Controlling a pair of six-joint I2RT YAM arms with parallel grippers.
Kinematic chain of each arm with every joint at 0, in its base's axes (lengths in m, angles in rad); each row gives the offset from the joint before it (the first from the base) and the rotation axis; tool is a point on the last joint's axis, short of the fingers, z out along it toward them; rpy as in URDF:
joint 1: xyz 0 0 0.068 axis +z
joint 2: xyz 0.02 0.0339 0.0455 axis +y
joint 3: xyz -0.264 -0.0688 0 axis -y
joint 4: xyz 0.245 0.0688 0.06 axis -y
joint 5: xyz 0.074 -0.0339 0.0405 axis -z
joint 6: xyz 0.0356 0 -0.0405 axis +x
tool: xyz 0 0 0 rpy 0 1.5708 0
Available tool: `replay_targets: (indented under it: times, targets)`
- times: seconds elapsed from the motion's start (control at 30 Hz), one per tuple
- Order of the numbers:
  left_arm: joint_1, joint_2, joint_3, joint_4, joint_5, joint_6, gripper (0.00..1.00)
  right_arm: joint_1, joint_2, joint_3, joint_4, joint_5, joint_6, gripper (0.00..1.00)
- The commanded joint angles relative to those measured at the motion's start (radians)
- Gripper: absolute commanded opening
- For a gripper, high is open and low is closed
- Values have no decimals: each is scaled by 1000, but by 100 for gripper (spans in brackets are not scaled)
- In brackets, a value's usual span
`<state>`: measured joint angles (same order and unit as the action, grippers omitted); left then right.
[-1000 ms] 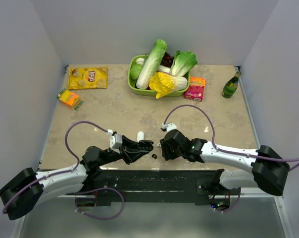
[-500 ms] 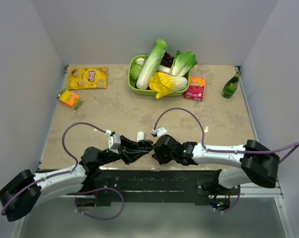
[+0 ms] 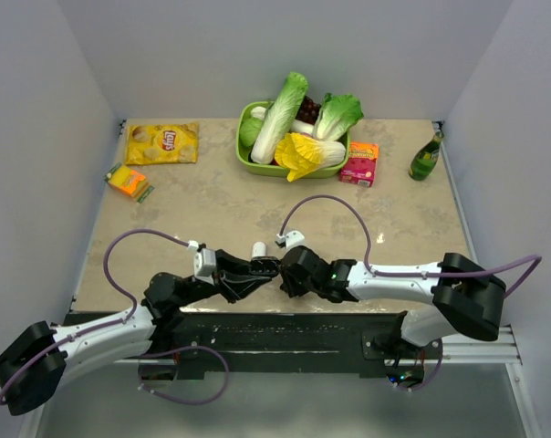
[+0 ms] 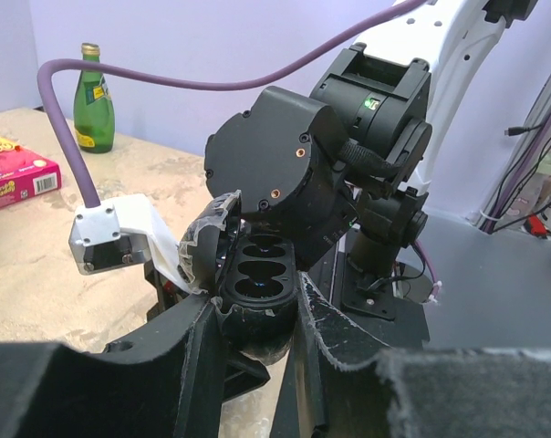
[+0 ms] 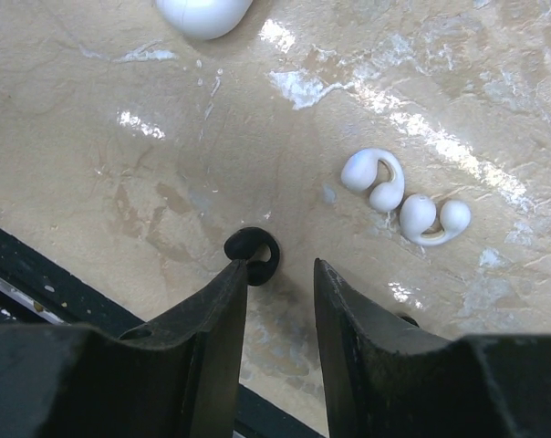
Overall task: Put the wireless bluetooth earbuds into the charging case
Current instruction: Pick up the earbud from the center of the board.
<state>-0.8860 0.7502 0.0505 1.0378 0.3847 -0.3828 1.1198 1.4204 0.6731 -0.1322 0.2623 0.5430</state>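
Comparing against a second ago, found the right arm swung left, bringing the right tool (image 3: 283,272) from a short way off to just beside the left tool (image 3: 260,268), with its fingers drawn slightly narrower yet apart and gripping nothing. Found the left tool clamped on a dark open case (image 4: 255,274), lid tilted back, recesses too dark to tell whether filled. Located the white charging case (image 5: 202,11) lying on the worktop (image 3: 212,201) just far of both tools, and two white earbuds (image 5: 385,196) loose beside each other, apart from the right tool. Noted a black ring-shaped piece (image 5: 253,255) touching or all but touching one fingertip. Judged as a closing approach for a pick-up or hand-over, with no white earbud seated yet. Regarding margins: working close to the near edge and the black base plate (image 5: 47,283), with very little room between the two tools and open worktop toward the far side, up to the green basket (image 3: 246,157). Rated contact between the tools as the main risk.
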Motion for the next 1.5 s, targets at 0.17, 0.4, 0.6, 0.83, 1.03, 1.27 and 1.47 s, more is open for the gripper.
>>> replay_targets:
  times: [0.17, 0.4, 0.6, 0.83, 1.03, 1.27, 1.47]
  targets:
    - [-4, -8, -184, 44, -9, 4, 0, -6, 28, 39, 43, 35, 14, 38]
    - [-4, -14, -189, 45, -7, 1, 0, -6, 64, 36, 59, 20, 14, 38]
    - [-4, -20, -189, 42, -7, -1, 0, -6, 86, 26, 78, 0, 15, 39]
    - [-4, -18, -189, 39, -7, -1, 0, -5, 103, 10, 106, -21, 18, 37]
    - [-4, -18, -189, 39, -6, -2, 0, -6, 106, -4, 126, -46, 21, 33]
    - [-4, -15, -184, 34, -6, -2, 0, -6, 103, -44, 160, -77, 43, 24]
    - [-4, -5, -182, 34, -3, 1, 0, -6, 63, -90, 164, -81, 63, 13]
